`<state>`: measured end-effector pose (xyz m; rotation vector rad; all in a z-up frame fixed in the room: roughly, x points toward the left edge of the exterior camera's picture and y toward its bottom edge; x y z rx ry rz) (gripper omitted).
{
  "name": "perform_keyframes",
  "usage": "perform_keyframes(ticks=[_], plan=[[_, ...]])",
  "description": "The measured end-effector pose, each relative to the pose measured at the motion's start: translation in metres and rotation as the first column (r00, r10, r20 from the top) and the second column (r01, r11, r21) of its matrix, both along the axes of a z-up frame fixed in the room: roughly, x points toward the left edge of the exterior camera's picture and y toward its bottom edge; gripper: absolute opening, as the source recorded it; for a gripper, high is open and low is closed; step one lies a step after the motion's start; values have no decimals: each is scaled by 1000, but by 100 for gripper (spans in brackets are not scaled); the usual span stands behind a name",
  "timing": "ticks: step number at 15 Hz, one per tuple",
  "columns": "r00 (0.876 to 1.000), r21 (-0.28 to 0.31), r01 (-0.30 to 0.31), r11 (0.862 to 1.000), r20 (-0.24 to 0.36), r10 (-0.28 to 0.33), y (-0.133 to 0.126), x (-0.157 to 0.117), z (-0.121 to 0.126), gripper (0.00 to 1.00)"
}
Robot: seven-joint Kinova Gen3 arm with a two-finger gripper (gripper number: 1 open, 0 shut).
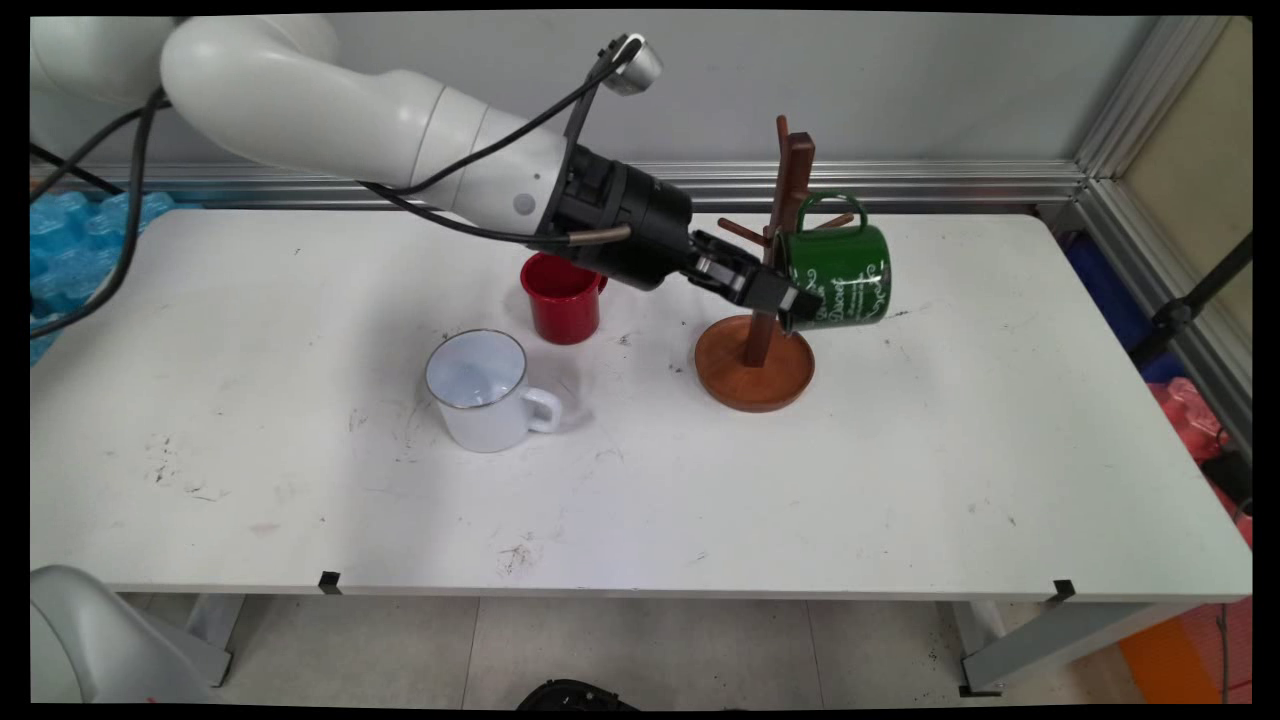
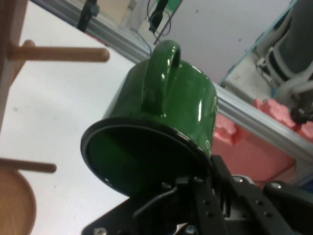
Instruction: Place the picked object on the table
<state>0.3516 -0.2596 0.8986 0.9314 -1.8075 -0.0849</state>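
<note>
The arm reaches in from 10 o'clock, almost level, its jaws clamped on the rim of a green mug held on its side beside the mug tree, handle up near a peg. Red mug and white mug stand on the counter at 8 o'clock of the tree.

We are seeing the mug tree standing right against the tool and its green mug; the red cup and white mug are blocking eight o'clock, while the bench toward four o'clock is lying open.
</note>
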Motion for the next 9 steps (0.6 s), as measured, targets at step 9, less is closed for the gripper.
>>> perform_keyframes(ticks=[9], plan=[[983,-1,37,999,182,-36,31,-5,35,0]])
